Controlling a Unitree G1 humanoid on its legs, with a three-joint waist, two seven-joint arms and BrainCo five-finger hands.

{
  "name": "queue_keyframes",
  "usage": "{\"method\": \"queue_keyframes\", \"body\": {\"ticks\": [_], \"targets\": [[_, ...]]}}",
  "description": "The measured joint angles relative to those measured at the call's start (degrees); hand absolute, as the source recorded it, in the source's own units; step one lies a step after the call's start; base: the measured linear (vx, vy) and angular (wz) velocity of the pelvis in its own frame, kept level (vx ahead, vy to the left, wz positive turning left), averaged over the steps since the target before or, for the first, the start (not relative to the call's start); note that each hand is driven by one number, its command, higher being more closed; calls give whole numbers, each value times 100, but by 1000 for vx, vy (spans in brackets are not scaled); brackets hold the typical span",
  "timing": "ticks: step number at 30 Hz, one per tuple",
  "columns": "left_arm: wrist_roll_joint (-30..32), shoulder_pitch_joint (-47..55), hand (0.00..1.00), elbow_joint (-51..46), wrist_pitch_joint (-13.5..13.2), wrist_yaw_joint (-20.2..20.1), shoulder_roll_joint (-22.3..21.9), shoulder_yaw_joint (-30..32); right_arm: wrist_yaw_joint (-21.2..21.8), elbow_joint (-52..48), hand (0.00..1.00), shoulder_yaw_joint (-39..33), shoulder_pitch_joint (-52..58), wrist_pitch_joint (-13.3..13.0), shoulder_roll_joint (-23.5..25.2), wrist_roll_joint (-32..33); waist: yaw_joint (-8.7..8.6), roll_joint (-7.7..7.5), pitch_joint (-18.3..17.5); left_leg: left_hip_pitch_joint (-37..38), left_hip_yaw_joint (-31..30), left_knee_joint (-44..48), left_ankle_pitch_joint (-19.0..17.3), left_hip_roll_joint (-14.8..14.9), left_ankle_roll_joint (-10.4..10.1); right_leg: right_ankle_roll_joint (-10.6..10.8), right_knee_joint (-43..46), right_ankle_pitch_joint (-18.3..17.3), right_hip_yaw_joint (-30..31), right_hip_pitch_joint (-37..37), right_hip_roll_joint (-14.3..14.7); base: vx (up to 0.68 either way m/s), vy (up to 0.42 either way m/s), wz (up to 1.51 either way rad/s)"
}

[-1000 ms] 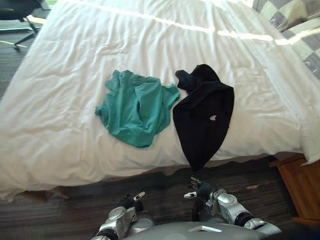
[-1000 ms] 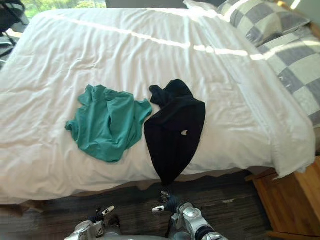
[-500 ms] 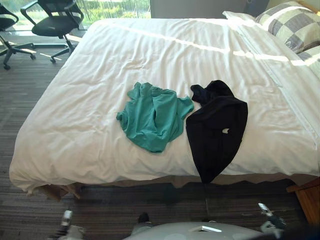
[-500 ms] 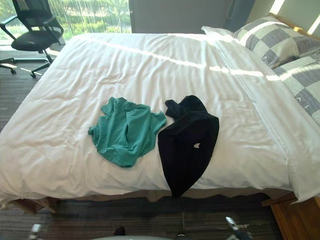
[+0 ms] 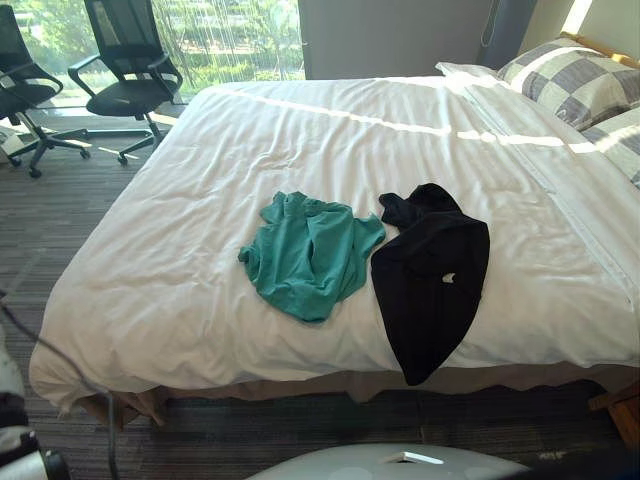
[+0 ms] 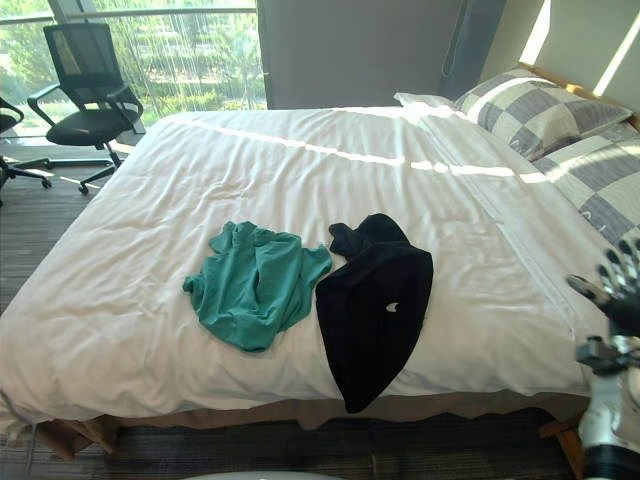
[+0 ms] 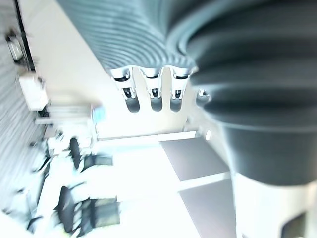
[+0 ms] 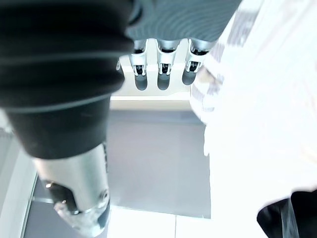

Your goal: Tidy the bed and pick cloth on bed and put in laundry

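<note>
On the white bed (image 5: 180, 220), near its front edge, a green cloth (image 5: 310, 255) lies crumpled. A black cloth (image 5: 430, 275) lies right beside it, with its tip hanging over the edge. The right hand (image 6: 622, 300) is up by the bed's right corner, fingers straight, holding nothing. The left hand (image 7: 155, 93) has straight fingers too and holds nothing. Checked pillows (image 6: 520, 100) sit at the bed's head. Black chairs (image 5: 120, 70) stand beyond the bed.

A bedroom: white-covered bed (image 5: 300, 150), checked pillows (image 6: 520, 105), office chairs (image 5: 125, 60).
</note>
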Motion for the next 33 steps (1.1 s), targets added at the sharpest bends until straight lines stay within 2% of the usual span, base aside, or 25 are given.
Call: {"method": "queue_keyframes", "body": {"ticks": [1, 2, 3, 4, 5, 7, 10, 12, 13, 15, 18, 24, 25, 28, 30, 33], "targets": [[175, -131, 0, 7, 156, -28, -2, -220, -6, -4, 0, 226, -166, 65, 6, -89, 3, -11, 13, -3, 44, 1, 9, -5, 0, -1, 25, 0, 66, -39, 0, 11, 23, -19], [623, -364, 0, 6, 400, -68, -19, -615, -14, -35, 0, 591, -489, 181, 61, -290, 4, -44, 66, -10, 154, 3, 45, -11, -5, -15, 51, 9, 150, -99, 1, 2, 21, -22], [1050, -571, 0, 5, 602, -76, -114, -900, -68, -113, 0, 840, -718, 246, 135, -512, -4, -80, 121, -7, 277, 4, 97, -13, -12, -30, 74, 20, 206, -142, 2, -1, 20, -21], [1260, -664, 0, 6, 696, -81, -211, -988, -89, -159, 0, 972, -827, 267, 157, -631, -10, -93, 149, -8, 332, 4, 116, -17, -2, -36, 80, 23, 271, -160, 7, -10, 14, -23], [1767, -862, 0, 77, 935, -191, -473, -1225, -77, -245, 0, 1287, -1108, 286, 169, -854, -16, -100, 235, -9, 457, 4, 144, -15, 1, -40, 119, 26, 377, -244, 20, -12, 9, -24], [2134, -1082, 0, 249, 1192, -255, -730, -1506, -91, -365, 0, 1565, -1452, 287, 176, -1022, -32, -80, 392, -91, 595, 4, 204, -14, -4, -70, 195, 51, 469, -416, 24, -53, 1, -25], [2471, -1686, 0, 511, 1555, -276, -1122, -1971, -87, -637, 0, 1959, -2091, 287, 330, -1122, -162, -73, 863, -493, 819, 4, 332, 27, 23, -120, 361, 181, 652, -1011, 81, -119, -5, -25], [2478, -2055, 0, 657, 1622, -250, -1247, -2052, -91, -903, 0, 2123, -2134, 292, 413, -1177, -170, -119, 1092, -673, 944, 4, 401, 56, 28, -144, 367, 291, 757, -1260, 125, -89, -13, -30], [2481, -2239, 0, 705, 1629, -200, -1297, -2062, -91, -1062, 0, 2257, -2135, 323, 414, -1196, -228, -133, 1219, -759, 999, 4, 437, 63, 31, -157, 383, 326, 780, -1370, 134, -54, -15, -18], [2488, -2437, 0, 704, 1630, -144, -1302, -2179, -93, -1291, 0, 2357, -2135, 393, 416, -1215, -308, -134, 1370, -842, 1075, 4, 467, 71, 31, -162, 461, 335, 831, -1517, 141, -35, -11, -15], [2489, -2670, 0, 696, 1722, -140, -1307, -2248, -113, -1632, 0, 2366, -2165, 415, 415, -1216, -335, -102, 1476, -985, 1220, 4, 486, 81, 24, -172, 550, 341, 967, -1765, 168, -19, -9, -19], [2548, -3320, 0, 593, 2212, -192, -1316, -2716, -315, -2472, 0, 2386, -2368, 592, 384, -1209, -448, -112, 1867, -1218, 1379, 5, 510, 83, 23, -179, 753, 342, 1070, -2141, 167, -7, 1, -8], [2666, -3411, 0, 590, 2331, -270, -1317, -2775, -326, -2585, 0, 2383, -2384, 629, 377, -1209, -466, -118, 2037, -1208, 1386, 6, 513, 80, 25, -180, 780, 341, 1073, -2146, 162, 0, 0, 0], [2730, -3439, 0, 588, 2562, -511, -1328, -2914, -329, -2851, 0, 2364, -2390, 674, 338, -1212, -455, -123, 2112, -1389, 1487, 15, 516, 52, 27, -185, 903, 333, 1166, -2475, 150, 37, 8, -13], [2791, -3502, 0, 548, 2712, -559, -1328, -2901, -329, -3180, 0, 2253, -2485, 780, 286, -1217, -474, -95, 2391, -1471, 1576, 105, 523, 33, 34, -185, 990, 333, 1230, -2595, 117, 48, 6, -8], [3179, -3476, 0, 435, 2905, -865, -1349, -2842, -341, -3354, 0, 2198, -2566, 888, 283, -1288, -476, -27, 2478, -1615, 1709, 213, 521, 51, 36, -193, 1064, 319, 1257, -2741, 109, 37, -11, -1]]}}
